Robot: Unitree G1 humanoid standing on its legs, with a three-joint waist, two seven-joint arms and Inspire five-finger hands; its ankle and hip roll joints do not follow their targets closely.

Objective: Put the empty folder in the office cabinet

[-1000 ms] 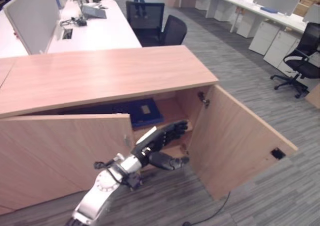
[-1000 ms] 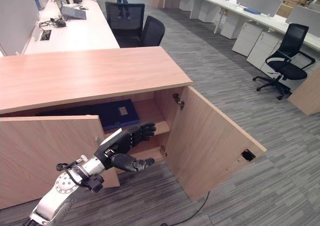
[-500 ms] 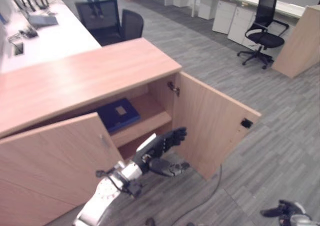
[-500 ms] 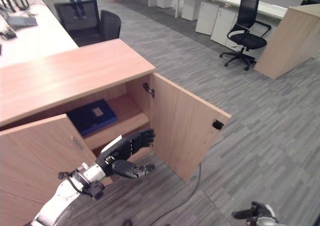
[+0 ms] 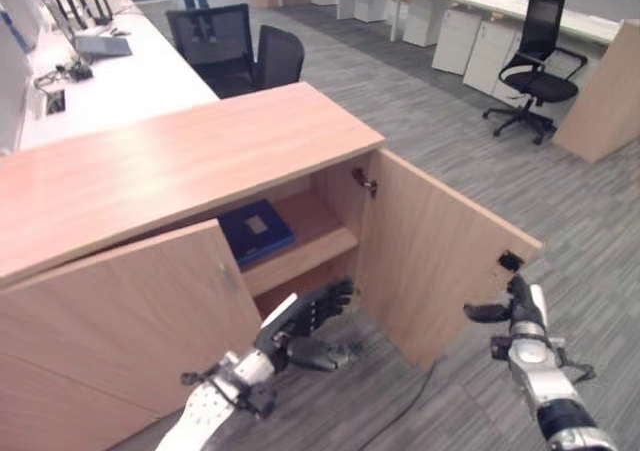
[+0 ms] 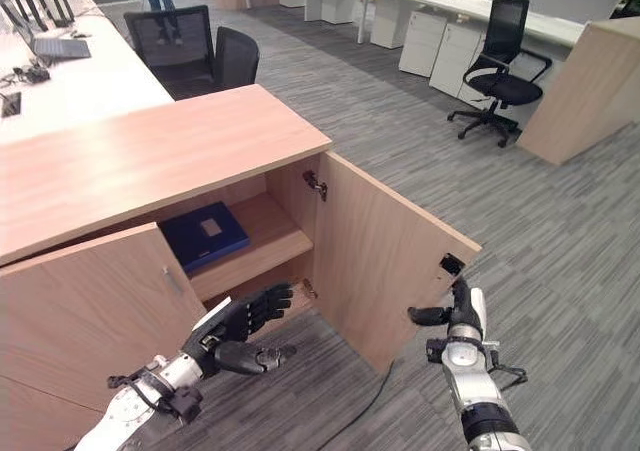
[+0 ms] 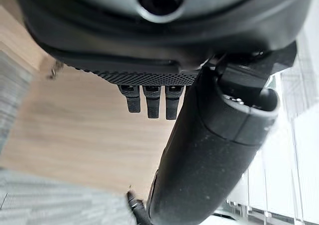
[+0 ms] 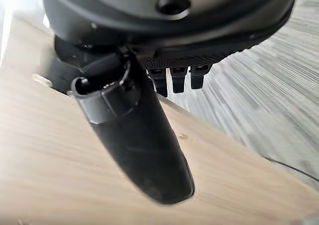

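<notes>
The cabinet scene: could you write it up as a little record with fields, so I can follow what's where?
Cabinet: low, wooden, both doors open
Folder: blue, lying flat on the upper shelf inside
Right door: swung wide open
Left door: partly open
Left hand: open, empty, in front of the lower shelf opening
Right hand: open, empty, raised by the right door's outer edge
Background: office chairs, desks, grey carpet

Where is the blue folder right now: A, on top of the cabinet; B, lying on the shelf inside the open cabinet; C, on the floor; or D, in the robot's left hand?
B: the blue folder lies flat on the shelf inside the open cabinet, while the left hand is open and holds nothing, below and in front of the shelf.
</notes>
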